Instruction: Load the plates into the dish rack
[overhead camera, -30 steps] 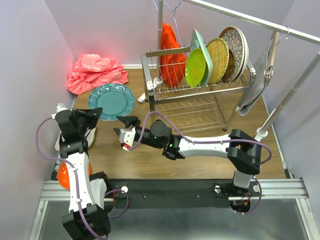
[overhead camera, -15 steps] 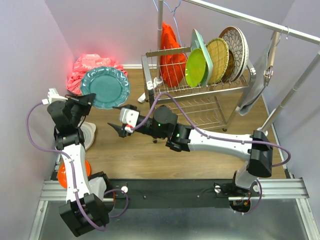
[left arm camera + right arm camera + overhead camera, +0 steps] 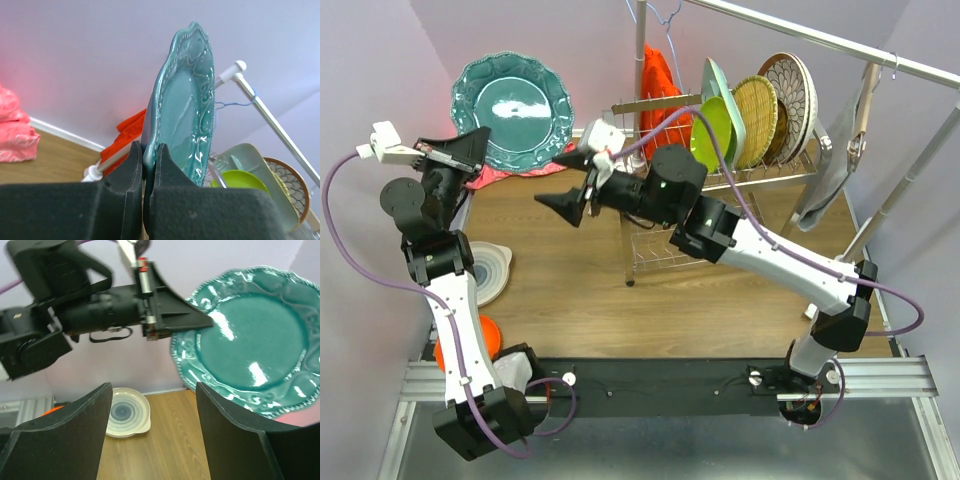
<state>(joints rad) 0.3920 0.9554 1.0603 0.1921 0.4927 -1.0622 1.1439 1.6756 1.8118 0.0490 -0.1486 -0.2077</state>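
Pinching teal plate aloft, left gripper (right gripper agape)

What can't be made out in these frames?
Top external: right arm covers much of the dish rack's lower tier.
Top external: left arm hides most of the orange plate.
Left wrist: left gripper hides the teal plate's lower rim.
Right wrist: frame edge and right gripper crop the teal plate.

Robot lab booth: plain walls, alu rail, wood tabletop.
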